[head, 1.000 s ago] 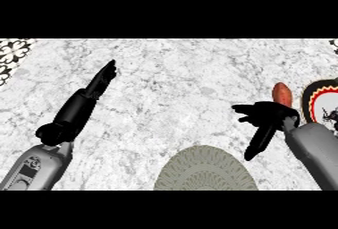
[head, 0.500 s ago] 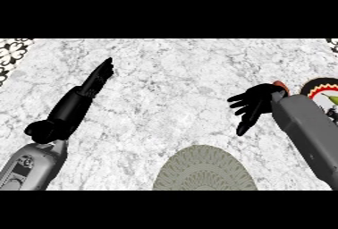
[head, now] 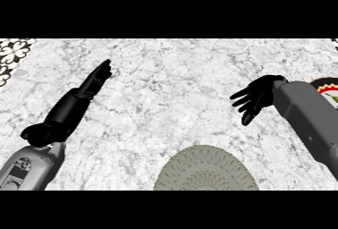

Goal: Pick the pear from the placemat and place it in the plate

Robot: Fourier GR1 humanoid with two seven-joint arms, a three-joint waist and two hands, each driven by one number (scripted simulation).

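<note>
The pear cannot be seen; the right forearm covers most of the placemat [head: 326, 85] at the right edge. The grey patterned plate [head: 206, 170] sits at bottom centre on the marble counter [head: 171, 80]. The right hand [head: 254, 97], fingers spread and empty, hangs left of the placemat; the left hand [head: 94, 80] rests at upper left, fingers straight together.

A single head-mounted camera looks steeply down on the marble tabletop [head: 171, 89] from close above. The forearms enter from the lower left corner and the right edge, the plate [head: 206, 172] is cut off at the bottom, and the placemat [head: 327, 87] at right.
</note>
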